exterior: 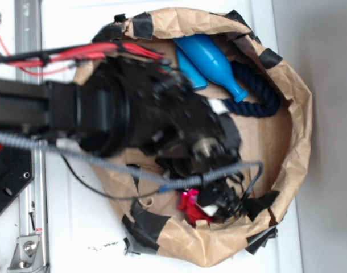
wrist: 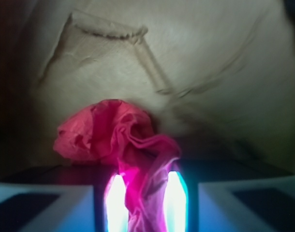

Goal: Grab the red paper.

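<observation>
Red paper (wrist: 113,133) fills the near part of the wrist view — a crumpled wad lying on the brown paper floor, with a thin fold of it trailing down between the two glowing fingertips (wrist: 116,200) of the claw (wrist: 145,203). The fingers stand close on either side of that fold and seem to pinch it; I judge the claw clamped on the red paper, though only by an edge, the bulk of the wad lying just beyond the tips. Seen from the exterior camera, the red paper (exterior: 189,205) shows as a small bright patch at the lower rim of the nest, partly hidden under the claw (exterior: 219,202) and the dark arm (exterior: 133,116).

So the step in hand looks like the grasp itself, made or nearly made. The next move calls for a steady lift, straight up, watching that the thin fold does not slip or tear free.

Farther off in the nest of brown paper (exterior: 293,108) with black tape (exterior: 142,25) lie a blue bottle and a flat blue block, side by side, and one dark blue rope (exterior: 259,105) curled along the far wall. The nest sits on a white desk (exterior: 77,244). By count — one red wad, one bottle, one rope, one claw.
</observation>
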Tool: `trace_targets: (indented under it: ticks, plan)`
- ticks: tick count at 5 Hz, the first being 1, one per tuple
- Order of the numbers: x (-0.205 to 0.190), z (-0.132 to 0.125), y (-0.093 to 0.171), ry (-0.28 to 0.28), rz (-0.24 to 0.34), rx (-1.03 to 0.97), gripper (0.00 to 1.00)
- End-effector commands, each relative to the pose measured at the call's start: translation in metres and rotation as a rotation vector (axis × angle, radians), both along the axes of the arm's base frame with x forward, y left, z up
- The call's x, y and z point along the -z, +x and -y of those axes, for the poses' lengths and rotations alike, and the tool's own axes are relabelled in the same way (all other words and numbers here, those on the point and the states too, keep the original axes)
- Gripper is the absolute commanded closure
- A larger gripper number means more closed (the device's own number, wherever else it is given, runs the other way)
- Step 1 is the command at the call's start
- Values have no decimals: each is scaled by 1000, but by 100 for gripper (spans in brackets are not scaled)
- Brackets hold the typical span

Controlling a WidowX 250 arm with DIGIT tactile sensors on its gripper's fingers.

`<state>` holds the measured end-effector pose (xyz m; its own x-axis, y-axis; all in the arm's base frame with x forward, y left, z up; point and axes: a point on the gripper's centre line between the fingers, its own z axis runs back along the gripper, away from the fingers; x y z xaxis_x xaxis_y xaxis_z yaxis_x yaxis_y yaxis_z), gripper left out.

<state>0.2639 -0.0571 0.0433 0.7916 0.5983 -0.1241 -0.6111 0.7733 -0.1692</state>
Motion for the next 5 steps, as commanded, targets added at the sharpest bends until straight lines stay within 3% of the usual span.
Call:
trace_targets:
  ticks: [1,2,3,4,5]
  plan:
    - [-110,-70,1,99,261,240,100]
    - [-151,-86,-6,127,309,415,100]
    - [-159,-81,-10,220,307,576,100]
    - [-147,-79,-15,267,282,644,100]
    - [-140,-82,-16,250,258,618,100]
